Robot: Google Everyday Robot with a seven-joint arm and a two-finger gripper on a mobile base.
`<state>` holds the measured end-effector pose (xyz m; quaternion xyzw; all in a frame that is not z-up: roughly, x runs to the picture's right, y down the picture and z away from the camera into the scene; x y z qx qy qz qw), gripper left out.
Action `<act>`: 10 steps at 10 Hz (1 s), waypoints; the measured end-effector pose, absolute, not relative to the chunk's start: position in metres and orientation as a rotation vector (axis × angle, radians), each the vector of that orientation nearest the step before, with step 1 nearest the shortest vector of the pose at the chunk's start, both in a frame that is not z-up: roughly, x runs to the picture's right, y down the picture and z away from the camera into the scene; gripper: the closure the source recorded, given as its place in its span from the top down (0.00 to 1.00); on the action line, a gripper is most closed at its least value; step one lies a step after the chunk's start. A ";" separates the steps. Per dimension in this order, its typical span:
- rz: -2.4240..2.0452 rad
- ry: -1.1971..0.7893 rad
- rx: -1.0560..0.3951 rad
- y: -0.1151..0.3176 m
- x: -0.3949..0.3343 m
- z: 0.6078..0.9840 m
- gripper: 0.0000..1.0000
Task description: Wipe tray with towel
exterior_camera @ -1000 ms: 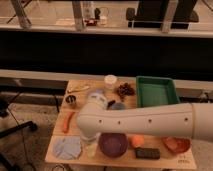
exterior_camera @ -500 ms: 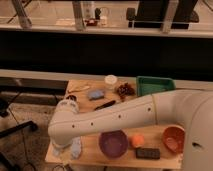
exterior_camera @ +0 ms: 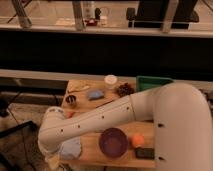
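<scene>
The green tray (exterior_camera: pixel 151 81) stands at the table's back right; only its far-left part and back rim show above my white arm. The pale blue-grey towel (exterior_camera: pixel 71 148) lies rumpled at the table's front left corner, beside the purple bowl (exterior_camera: pixel 113 142). My arm sweeps from the right across the table to the front left. My gripper (exterior_camera: pixel 54 161) hangs at the arm's end by the table's front left edge, right beside the towel's left side. Its fingers are mostly hidden at the frame's bottom.
On the wooden table (exterior_camera: pixel 95 136): a blue folded pad (exterior_camera: pixel 95 94), a white cup (exterior_camera: pixel 110 80), a dark reddish cluster (exterior_camera: pixel 125 89), a small dark cup (exterior_camera: pixel 71 100), an orange ball (exterior_camera: pixel 137 141) and a dark flat block (exterior_camera: pixel 145 153). A dark counter runs behind.
My arm has swung further left and down; its end now sits at the towel's left side. It covers more of the tray and the table's middle than before.
</scene>
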<state>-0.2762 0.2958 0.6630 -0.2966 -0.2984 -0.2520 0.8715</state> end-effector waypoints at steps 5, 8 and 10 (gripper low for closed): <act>-0.535 -0.610 -0.610 0.298 -0.284 0.690 0.80; -0.547 -0.590 -0.610 0.306 -0.289 0.701 0.80; -0.553 -0.564 -0.615 0.311 -0.290 0.713 0.80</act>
